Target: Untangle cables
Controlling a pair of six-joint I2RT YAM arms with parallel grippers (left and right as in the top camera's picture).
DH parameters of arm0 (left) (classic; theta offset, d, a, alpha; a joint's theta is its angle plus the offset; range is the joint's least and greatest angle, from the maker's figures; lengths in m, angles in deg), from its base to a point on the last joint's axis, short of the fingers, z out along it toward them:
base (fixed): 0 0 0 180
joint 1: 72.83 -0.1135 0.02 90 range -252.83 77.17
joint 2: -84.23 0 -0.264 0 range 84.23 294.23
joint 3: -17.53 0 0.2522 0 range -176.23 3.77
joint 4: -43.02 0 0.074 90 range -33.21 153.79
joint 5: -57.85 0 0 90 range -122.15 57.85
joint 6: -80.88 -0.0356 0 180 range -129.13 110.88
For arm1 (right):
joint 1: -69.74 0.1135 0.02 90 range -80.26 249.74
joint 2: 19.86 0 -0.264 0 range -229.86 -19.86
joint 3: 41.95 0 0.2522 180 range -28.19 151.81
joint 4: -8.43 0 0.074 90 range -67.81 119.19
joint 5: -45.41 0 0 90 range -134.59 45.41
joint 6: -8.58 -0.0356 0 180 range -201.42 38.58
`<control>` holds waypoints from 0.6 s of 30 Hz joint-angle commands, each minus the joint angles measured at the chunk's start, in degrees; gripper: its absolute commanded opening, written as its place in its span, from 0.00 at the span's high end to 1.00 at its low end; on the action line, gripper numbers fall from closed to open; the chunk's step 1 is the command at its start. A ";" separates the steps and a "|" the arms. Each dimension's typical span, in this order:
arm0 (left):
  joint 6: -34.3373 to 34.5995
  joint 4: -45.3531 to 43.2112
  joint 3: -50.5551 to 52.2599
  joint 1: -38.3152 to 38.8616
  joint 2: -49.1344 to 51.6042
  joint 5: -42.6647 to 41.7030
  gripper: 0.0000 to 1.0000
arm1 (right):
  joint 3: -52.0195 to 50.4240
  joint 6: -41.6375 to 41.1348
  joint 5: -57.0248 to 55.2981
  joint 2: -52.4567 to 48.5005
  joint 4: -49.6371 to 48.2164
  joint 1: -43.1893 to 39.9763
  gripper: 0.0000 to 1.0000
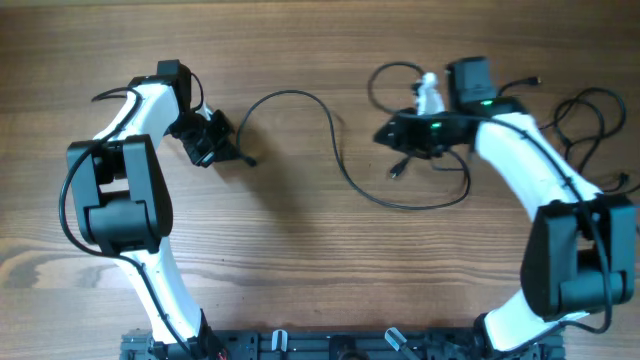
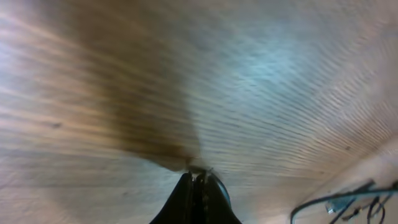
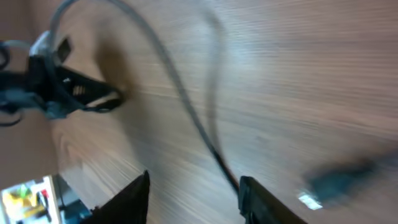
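Overhead shows the left gripper closed by the end of a cable, the right gripper open to the right of the cable's arch

Table: bears everything listed.
Long cable: mid-table, taken as the landmark.
Left gripper: at its left end.
Right gripper: right of its arch, behind its near sweep.
Loose cables: well right of it, by the table's right edge.
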 commanded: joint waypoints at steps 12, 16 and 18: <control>-20.33 0.09 0.17 0.37 0.55 -18.49 0.96 | -5.14 -12.09 1.60 -0.55 -23.96 15.58 0.46; -24.72 1.27 0.17 0.37 0.55 -23.98 0.96 | -5.14 -13.97 1.44 -1.22 -26.80 17.42 0.43; -26.58 1.97 0.17 0.37 0.55 -25.83 0.96 | -5.14 -15.08 1.38 -1.62 -28.63 18.43 0.41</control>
